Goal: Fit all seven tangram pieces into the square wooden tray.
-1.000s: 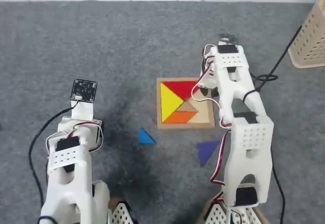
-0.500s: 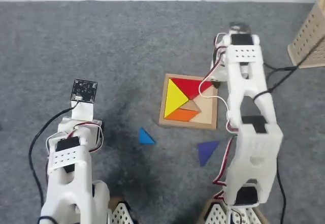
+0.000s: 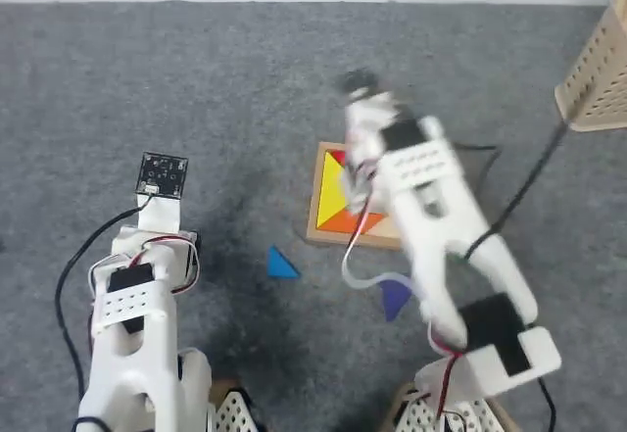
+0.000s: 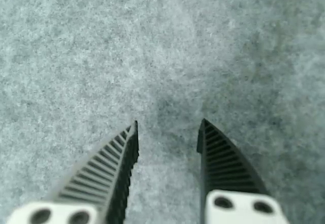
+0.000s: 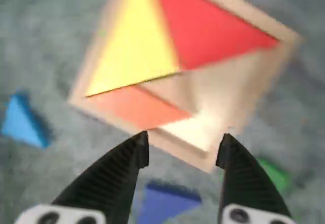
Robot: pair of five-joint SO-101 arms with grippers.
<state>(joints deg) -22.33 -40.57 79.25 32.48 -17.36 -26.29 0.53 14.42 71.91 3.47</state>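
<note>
The square wooden tray (image 5: 228, 92) holds a yellow triangle (image 5: 134, 56), a red triangle (image 5: 203, 26), an orange piece (image 5: 137, 109) and a small tan triangle (image 5: 172, 89). My right gripper (image 5: 184, 140) hangs open above the tray's near rim with nothing between its fingers. On the carpet lie a light blue triangle (image 5: 23, 125), a dark blue piece (image 5: 162, 203) and a green piece (image 5: 274, 176). In the high view the right arm (image 3: 416, 172) covers most of the tray (image 3: 315, 218). My left gripper (image 4: 169, 127) is open over bare carpet, far left of the tray.
The light blue triangle (image 3: 281, 264) and the dark blue piece (image 3: 395, 295) lie on the grey carpet in front of the tray. A perforated beige basket (image 3: 598, 70) stands at the far right. The left arm (image 3: 137, 295) stays at the near left.
The right arm has swung left and now crosses over the tray. The tray slid a little to the right. The left arm has not moved.
</note>
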